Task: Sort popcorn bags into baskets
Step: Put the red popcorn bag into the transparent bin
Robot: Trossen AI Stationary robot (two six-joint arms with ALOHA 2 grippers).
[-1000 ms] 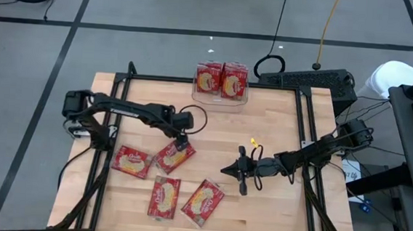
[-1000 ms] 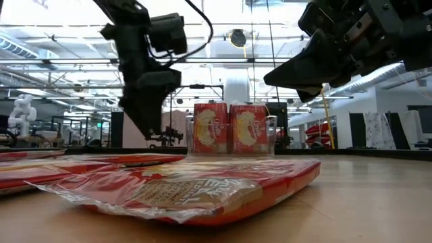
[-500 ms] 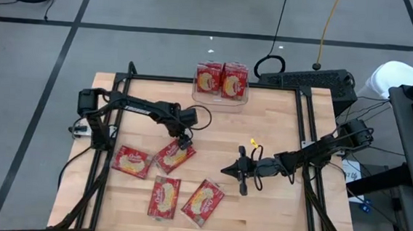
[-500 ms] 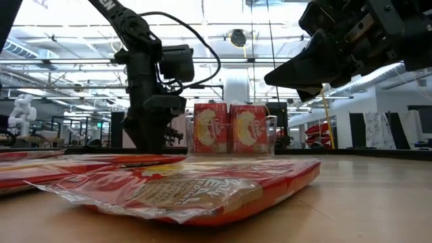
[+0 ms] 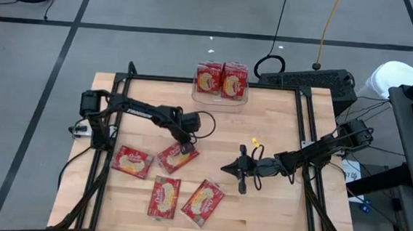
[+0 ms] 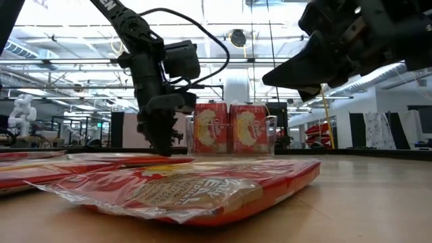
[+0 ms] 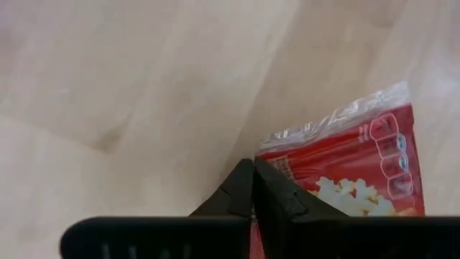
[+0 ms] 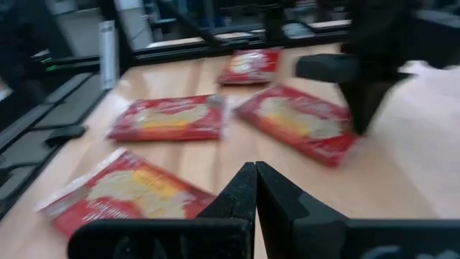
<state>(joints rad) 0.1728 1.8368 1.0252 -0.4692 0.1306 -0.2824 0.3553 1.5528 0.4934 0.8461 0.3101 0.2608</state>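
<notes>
Several red popcorn bags lie flat on the wooden table at the near left (image 5: pixel 132 161), (image 5: pixel 164 198), (image 5: pixel 203 201). My left gripper (image 5: pixel 187 148) points steeply down at the far right end of one more bag (image 5: pixel 174 158), its fingers shut together there (image 7: pixel 253 164). Two bags (image 5: pixel 222 79) stand upright in the clear basket (image 5: pixel 221 97) at the far edge. My right gripper (image 5: pixel 224 169) hangs shut over the middle of the table, pointing toward the bags and touching nothing. My left gripper has closed on the bag's sealed edge (image 7: pixel 269 147), close to a corner of the clear film. The fingers come from above, slanting down. They hide how much film lies between them. The bag lies flat on the table.
A black frame (image 5: pixel 194 81) runs along the table's edges. A small yellow bit (image 5: pixel 253 142) sits on the right gripper's cable. Bare wood spreads between the bags and the basket. One bag fills the low view's foreground (image 6: pixel 182 185).
My left gripper has come down onto the bag's far right end, shifting a little toward the table's right and near edges and rolling slightly. Its fingers have shut from wide open. The bag stays flat but has slid slightly to the right.
</notes>
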